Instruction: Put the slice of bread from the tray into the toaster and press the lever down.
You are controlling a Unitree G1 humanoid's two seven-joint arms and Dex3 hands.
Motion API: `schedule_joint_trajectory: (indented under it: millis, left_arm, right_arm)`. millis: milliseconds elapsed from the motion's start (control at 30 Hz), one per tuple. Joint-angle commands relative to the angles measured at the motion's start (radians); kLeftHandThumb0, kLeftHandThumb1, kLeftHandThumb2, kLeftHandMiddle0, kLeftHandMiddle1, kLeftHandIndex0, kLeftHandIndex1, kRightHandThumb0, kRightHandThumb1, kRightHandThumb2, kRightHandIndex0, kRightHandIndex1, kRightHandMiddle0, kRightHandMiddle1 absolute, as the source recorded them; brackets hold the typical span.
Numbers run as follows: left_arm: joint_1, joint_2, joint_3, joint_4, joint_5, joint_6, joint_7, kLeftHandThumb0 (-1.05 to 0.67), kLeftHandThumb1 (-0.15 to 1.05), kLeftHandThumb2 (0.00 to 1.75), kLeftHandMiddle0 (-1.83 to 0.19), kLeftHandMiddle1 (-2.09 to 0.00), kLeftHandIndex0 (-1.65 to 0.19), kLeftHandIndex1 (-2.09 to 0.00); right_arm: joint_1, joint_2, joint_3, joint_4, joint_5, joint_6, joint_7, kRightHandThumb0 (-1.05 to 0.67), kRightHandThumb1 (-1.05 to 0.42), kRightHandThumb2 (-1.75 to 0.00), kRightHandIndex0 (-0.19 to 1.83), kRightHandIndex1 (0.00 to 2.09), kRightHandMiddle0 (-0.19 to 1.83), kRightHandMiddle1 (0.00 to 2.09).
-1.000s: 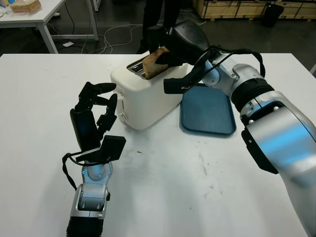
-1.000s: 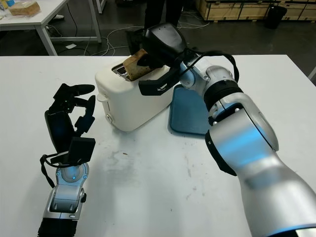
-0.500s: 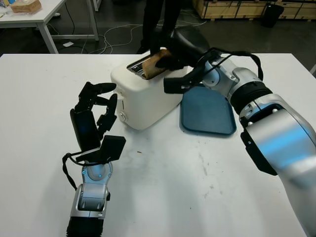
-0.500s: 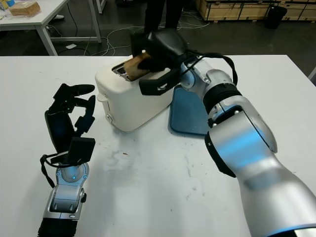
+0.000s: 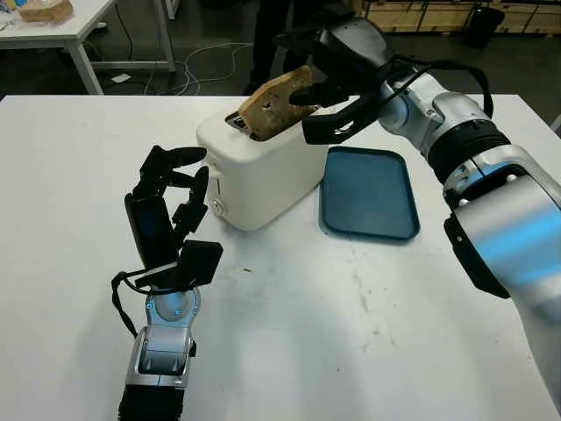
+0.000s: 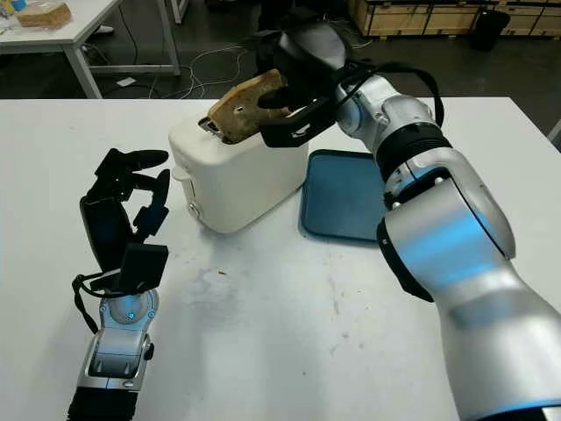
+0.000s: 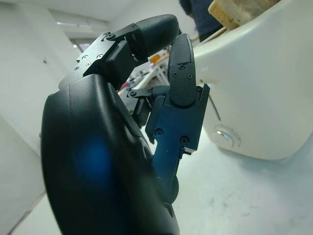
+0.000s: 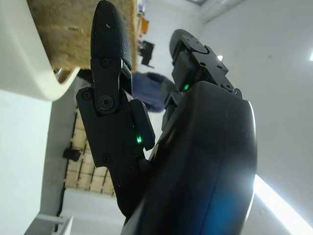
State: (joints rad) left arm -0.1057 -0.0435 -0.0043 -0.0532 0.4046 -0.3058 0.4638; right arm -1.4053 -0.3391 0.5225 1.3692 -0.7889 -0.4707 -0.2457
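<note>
**Bread slice half in the toaster**

The bread slice (image 5: pixel 273 103) is resting tilted, its lower end inside the slot of the white toaster (image 5: pixel 259 171), by the right robot hand (image 5: pixel 326 63), whose fingers are opening. The blue tray (image 5: pixel 368 193) is lying just beside the toaster on the counter (image 5: pixel 351 333). The left robot hand (image 5: pixel 166 197) is being kept almost closed near the toaster's lever side.

Left hand (image 7: pixel 146 117) almost closed just beside toaster (image 7: pixel 259 83).
</note>
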Motion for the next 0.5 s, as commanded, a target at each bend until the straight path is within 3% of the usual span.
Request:
schedule_joint_trajectory:
  millis: [0,200,467]
  left_arm:
    - [0.012,-0.002,-0.002,0.003,0.002,0.0,0.004,-0.35,0.92,0.26,-0.52,-1.53,-0.63,-0.96]
    - [0.013,0.001,-0.004,0.004,0.007,-0.001,0.004,-0.34,0.92,0.26,-0.5,-1.52,-0.63,-0.95]
    - [0.015,-0.001,-0.003,0.006,0.002,-0.003,0.005,-0.34,0.92,0.27,-0.49,-1.54,-0.63,-0.95]
  right_arm:
    - [-0.022,-0.012,-0.016,-0.011,0.024,0.014,0.011,-0.78,-0.92,-0.35,0.0,0.3,0.22,0.0]
    - [-0.025,-0.02,-0.071,-0.015,0.062,0.02,0.017,-0.73,-0.92,-0.38,0.0,0.33,0.2,0.01]
    - [-0.024,-0.025,-0.108,-0.016,0.094,0.05,0.083,-0.53,-0.92,-0.21,0.0,0.71,0.35,0.11]
